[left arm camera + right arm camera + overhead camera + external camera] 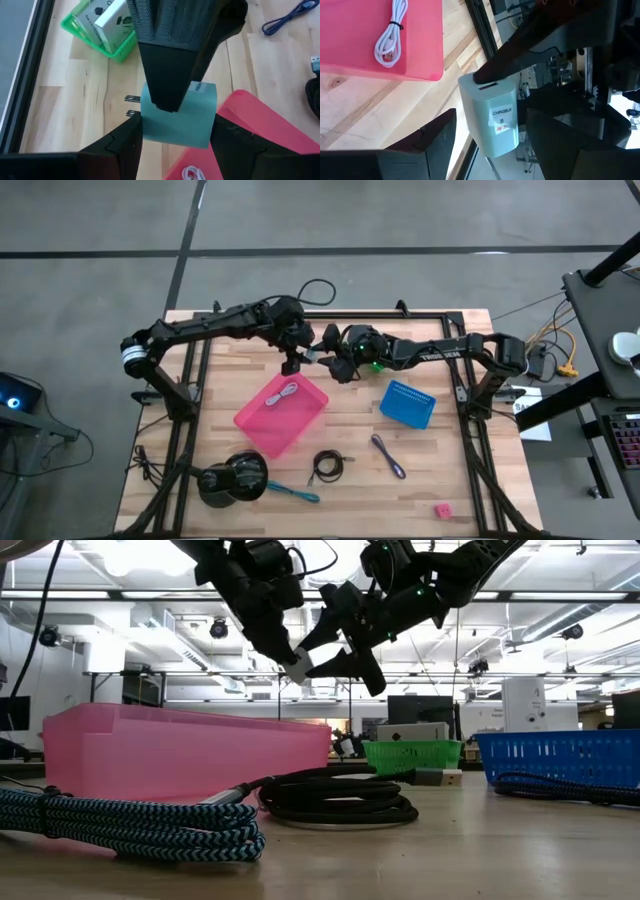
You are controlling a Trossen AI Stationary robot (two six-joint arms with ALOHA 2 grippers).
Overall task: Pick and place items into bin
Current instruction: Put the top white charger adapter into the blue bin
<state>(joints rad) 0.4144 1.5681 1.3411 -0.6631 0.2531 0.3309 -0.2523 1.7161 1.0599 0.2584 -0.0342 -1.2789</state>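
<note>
Left hand (297,360) clamps a pale teal charger block (177,117) above the tabletop (470,470); right hand (322,360), fingers spread wide, flanks it without gripping.

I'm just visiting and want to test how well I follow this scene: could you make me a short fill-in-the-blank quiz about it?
1. The left tool holds a pale ____ with metal prongs above the table.
2. The right tool stands ____ beside that same item.
3. A coiled white cable lies inside the ____ bin.
4. The blue basket sits to the pink bin's ____ in the overhead view.

Missing words: charger; open; pink; right
</note>
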